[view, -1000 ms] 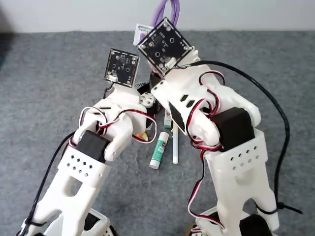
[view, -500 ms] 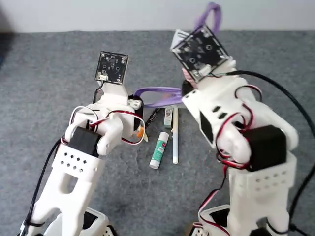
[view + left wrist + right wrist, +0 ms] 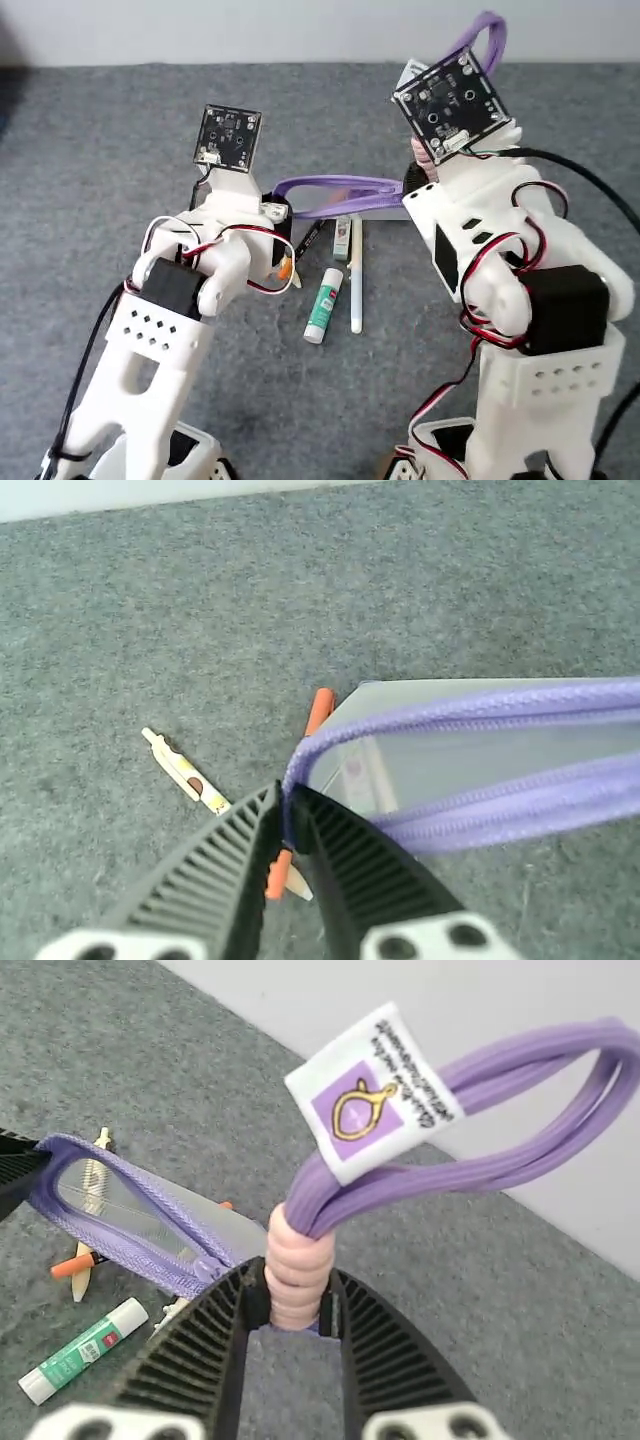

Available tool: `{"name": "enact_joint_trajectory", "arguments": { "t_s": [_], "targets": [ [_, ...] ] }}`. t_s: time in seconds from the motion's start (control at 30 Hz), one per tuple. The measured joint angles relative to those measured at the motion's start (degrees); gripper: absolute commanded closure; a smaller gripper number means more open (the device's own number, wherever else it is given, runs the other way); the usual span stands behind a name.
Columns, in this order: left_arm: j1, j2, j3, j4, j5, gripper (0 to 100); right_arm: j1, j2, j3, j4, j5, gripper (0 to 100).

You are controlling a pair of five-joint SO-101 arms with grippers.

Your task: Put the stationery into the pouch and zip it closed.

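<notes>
1. The pouch (image 3: 330,190) hangs stretched between the two arms, over the far ends of the stationery on the grey mat (image 3: 120,150).
2. The left claw (image 3: 285,805) is pinched narrow on the purple corner of the pouch, where the zip (image 3: 450,720) ends.
3. The right claw (image 3: 293,1278) is clamped on the pink coil (image 3: 295,1255) at the other end, with the purple loop (image 3: 480,1100) rising out of it.
4. We judge the pouch to be light and floppy, with thin clear sides and a soft fabric zip band. It will sag and fold unless we keep it taut from both ends.
5. The corner and the coil look like the firmest places to hold. The clear panel would probably slip or crumple.
6. The two zip bands stand apart near the left claw, so the mouth looks open there.
7. The glue stick (image 3: 322,305) and white pen (image 3: 356,290) lie side by side between the arms. The orange pencil (image 3: 320,708) and patterned pen (image 3: 185,773) lie near the left claw.
8. All four seem light, stiff and smooth, and they may roll. We would grip each across its middle.
</notes>
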State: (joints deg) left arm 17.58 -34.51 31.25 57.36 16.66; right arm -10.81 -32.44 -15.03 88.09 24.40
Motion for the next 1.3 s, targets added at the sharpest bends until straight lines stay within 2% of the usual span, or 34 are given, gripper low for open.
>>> {"name": "enact_joint_trajectory", "arguments": {
  "t_s": [0.33, 0.6, 0.87, 1.03, 1.3],
  "targets": [
    [0.0, 0.0, -16.53, 0.97, 0.88, 99, -0.09, 0.09, 0.0, -10.37, 0.88, 98.9],
    [-0.79, 0.0, -24.88, 1.14, -0.18, 99, -6.33, 4.22, 0.0, -21.27, 4.84, 98.9],
    [-8.62, -0.7, -26.11, 5.71, -7.12, 99, -12.84, 11.52, 0.0, -28.75, 5.01, 98.9],
    [-14.68, -0.7, -26.11, 6.24, -10.2, 99, -14.51, 16.7, 0.0, -36.57, 5.36, 98.9],
    [-23.21, -0.88, -27.69, 6.24, -10.55, 99, -21.45, 21.45, 0.0, -49.32, 13.89, 98.9]
  ]
}}
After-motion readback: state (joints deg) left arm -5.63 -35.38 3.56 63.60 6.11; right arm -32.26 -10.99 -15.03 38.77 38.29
